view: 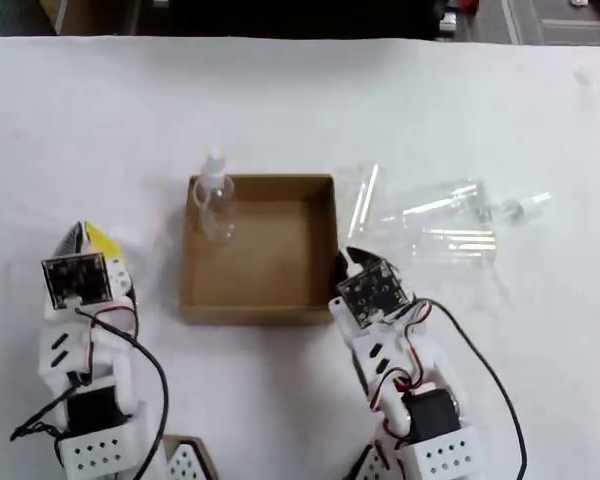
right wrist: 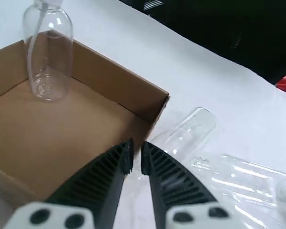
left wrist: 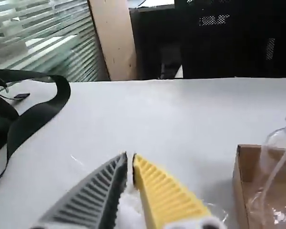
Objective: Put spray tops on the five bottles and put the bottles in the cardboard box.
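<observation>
Your left pincer (left wrist: 129, 167) and right pincer (right wrist: 133, 155) are both together and empty, so spread the right wide before gripping the bottle (right wrist: 190, 128) at 3 o'clock of the box (view: 260, 312).

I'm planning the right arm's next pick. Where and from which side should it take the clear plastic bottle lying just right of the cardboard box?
Take the clear plastic bottle across the middle of its round body, probably with the right gripper coming down from above. It lies on its side beside the cardboard box, open neck pointing toward the arm, so the body offers the broadest hold.
</observation>
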### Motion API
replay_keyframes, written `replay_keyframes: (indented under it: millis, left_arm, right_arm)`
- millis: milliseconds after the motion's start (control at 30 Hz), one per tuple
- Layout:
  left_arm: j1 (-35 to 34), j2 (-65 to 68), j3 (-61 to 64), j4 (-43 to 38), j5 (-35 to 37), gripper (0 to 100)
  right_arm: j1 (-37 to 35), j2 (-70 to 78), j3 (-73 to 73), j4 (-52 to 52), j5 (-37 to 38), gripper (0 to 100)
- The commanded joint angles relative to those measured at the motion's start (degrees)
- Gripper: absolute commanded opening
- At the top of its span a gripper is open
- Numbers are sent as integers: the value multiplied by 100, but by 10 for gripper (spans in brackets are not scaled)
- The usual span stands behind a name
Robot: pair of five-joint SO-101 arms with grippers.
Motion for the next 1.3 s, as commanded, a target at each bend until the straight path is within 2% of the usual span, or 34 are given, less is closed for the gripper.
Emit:
replay_keyframes:
  millis: [0,267,467,600,867,1133,1267]
  left_arm:
    - [418,-75,0,202,44,24]
    - [558,-75,0,325,44,24]
    - [576,-75,0,325,35,24]
    - [576,-75,0,308,35,24]
    - [576,-75,0,316,35,24]
    - [585,-75,0,316,26,24]
    - [585,-75,0,316,26,24]
  right_arm:
    - [-382,-4,-651,409,53,18]
    - [-1059,4,-1231,690,35,18]
    - [-1095,171,-1609,699,53,18]
    - [-1130,1156,-2611,699,35,18]
    - [-1077,4163,-5002,681,35,16]
    - [-857,5349,-5301,664,-26,16]
    - [-374,5807,-5125,505,-1116,16]
